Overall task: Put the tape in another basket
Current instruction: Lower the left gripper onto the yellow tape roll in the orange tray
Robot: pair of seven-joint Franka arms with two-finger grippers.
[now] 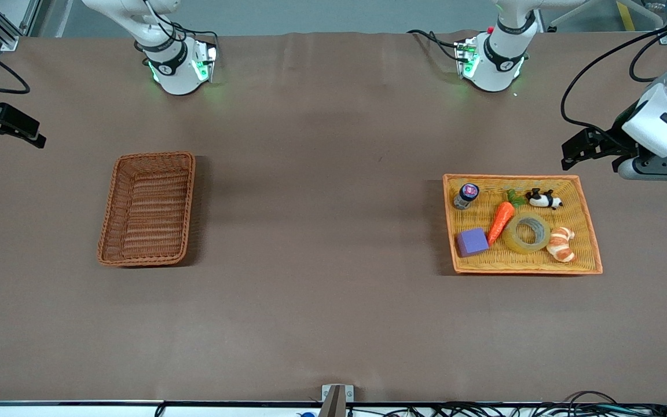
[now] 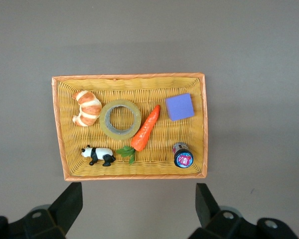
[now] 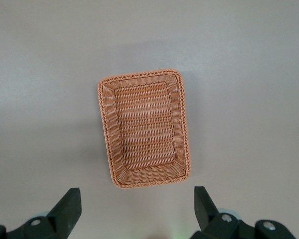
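The tape (image 1: 526, 233) is a translucent yellowish ring lying flat in the orange-yellow flat tray (image 1: 521, 177), between a carrot and a croissant. In the left wrist view the tape (image 2: 120, 118) lies in the tray (image 2: 129, 77). The darker reddish-brown basket (image 1: 154, 155) stands empty toward the right arm's end of the table, and shows in the right wrist view (image 3: 139, 74). My left gripper (image 1: 571, 155) is open and empty, up in the air by the tray's corner (image 2: 139, 204). My right gripper (image 1: 35, 133) (image 3: 138, 206) is open and empty, high beside the basket.
The tray also holds a carrot (image 1: 501, 220), a purple cube (image 1: 472, 241), a small capped bottle (image 1: 466, 196), a panda figure (image 1: 543, 200) and a croissant (image 1: 562, 243). The brown table is bare between basket and tray.
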